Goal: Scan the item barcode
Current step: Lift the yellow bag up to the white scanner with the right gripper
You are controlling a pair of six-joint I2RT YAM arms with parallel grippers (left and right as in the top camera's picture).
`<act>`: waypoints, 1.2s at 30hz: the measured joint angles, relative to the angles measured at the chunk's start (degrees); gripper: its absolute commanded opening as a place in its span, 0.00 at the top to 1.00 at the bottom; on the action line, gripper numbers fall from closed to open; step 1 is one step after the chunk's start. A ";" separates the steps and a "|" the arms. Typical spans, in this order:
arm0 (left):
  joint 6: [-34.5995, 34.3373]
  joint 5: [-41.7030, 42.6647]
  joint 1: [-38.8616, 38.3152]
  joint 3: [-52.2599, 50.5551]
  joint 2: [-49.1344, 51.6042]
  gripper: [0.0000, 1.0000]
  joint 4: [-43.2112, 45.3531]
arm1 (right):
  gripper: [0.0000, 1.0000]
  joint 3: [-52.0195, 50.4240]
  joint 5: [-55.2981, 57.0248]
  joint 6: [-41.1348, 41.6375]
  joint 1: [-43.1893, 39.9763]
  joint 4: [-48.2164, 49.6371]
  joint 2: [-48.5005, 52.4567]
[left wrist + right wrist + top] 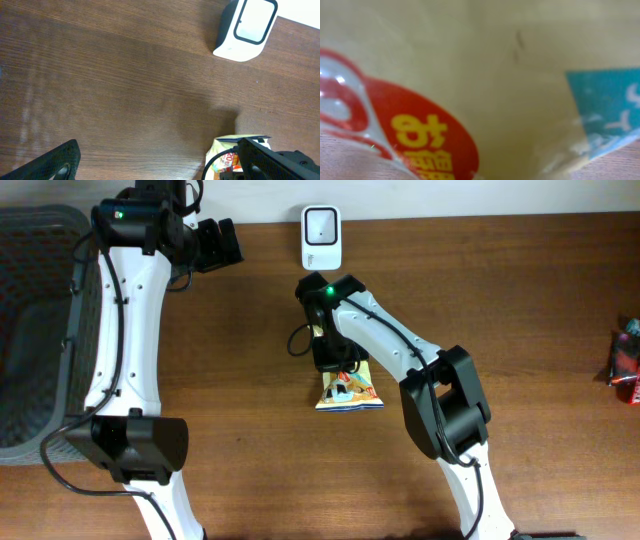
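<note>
Lit evenly and fairly brightly from above in the overhead view. Soft, short shadows on the wooden table (250, 430) beside both arms. Sharp across the frame, no obvious bending at the edges. In the left wrist view, pale streaky sheen at far left and a dim shadow patch at centre right. White barcode scanner (247, 27) bright but crisp. Right wrist view badly out of focus, filled by the snack packet (495, 75), print smeared, small glare spots at far left.

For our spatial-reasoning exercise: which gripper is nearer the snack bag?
Right. The right gripper is shut on the bag's middle; the left gripper is open, well away beside the basket.
</note>
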 measured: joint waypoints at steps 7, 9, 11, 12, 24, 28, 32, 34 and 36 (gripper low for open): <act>0.00 0.00 0.00 0.00 0.00 0.01 0.00 | 0.96 8.46 0.17 -0.28 -2.93 0.04 1.14; 0.00 0.00 0.00 0.00 0.00 0.01 0.00 | 0.96 9.27 0.48 -0.28 -3.76 2.49 1.14; 0.00 0.00 0.00 0.00 0.00 0.01 0.00 | 0.96 9.33 0.63 -0.31 -4.28 5.57 1.16; 0.00 0.00 0.00 0.00 0.00 0.01 0.00 | 0.96 9.33 0.79 -0.33 -4.55 8.57 1.16; 0.00 0.00 0.00 0.00 0.00 0.01 0.02 | 0.96 9.40 2.05 -0.31 -5.90 46.47 1.18; 0.00 0.00 0.00 0.00 0.00 0.01 0.00 | 0.96 9.44 4.74 1.40 -6.80 49.09 1.18; 0.00 0.00 0.00 0.00 0.00 0.01 0.00 | 0.96 9.44 4.52 3.17 -8.61 48.15 1.18; 0.00 0.00 0.00 0.00 0.00 0.01 0.00 | 0.96 9.44 4.00 3.43 -9.20 46.23 1.18; 0.00 0.00 0.00 0.00 0.00 0.01 0.02 | 0.96 9.46 3.41 4.13 -9.75 41.64 1.18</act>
